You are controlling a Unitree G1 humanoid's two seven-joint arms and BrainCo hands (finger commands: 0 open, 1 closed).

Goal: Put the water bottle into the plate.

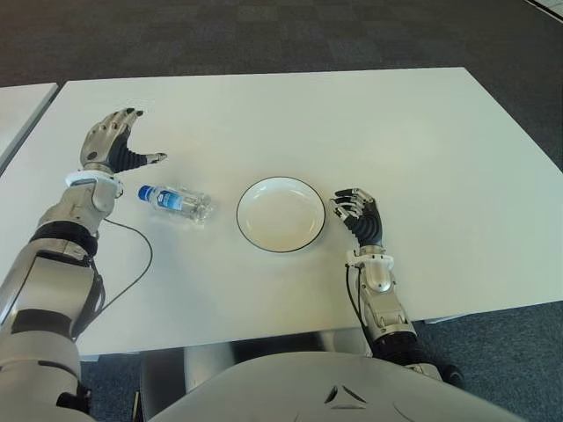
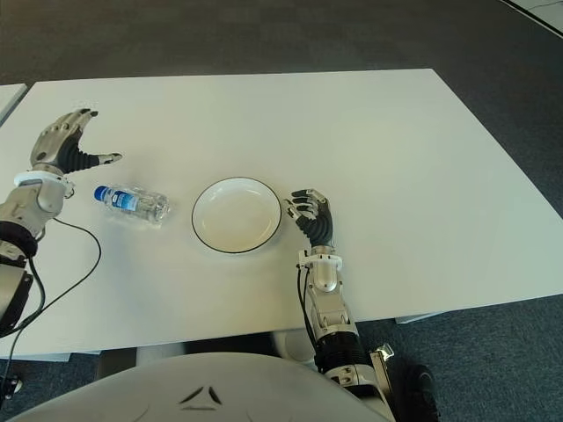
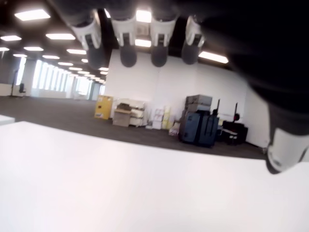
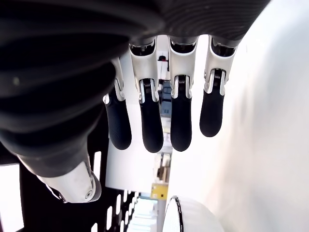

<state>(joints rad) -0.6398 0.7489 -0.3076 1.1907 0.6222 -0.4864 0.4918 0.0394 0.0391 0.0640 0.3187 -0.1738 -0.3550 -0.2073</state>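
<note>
Water bottle (image 1: 175, 202) lies on its side on the white table (image 1: 422, 141), just left of the plate (image 1: 281, 214), apart from it. Nearest us, we note the right hand (image 1: 359, 214) beside the plate's right rim, fingers loosely curled, empty. Farther back, left hand (image 1: 114, 141) is beyond the bottle, fingers spread, holding nothing.

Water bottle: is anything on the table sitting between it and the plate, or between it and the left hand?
Nothing visible. The water bottle lies on its side, with only bare table between it and the plate. The left hand, open, shows just beyond the bottle's cap end with a clear gap. The right hand shows right of the plate.
</note>
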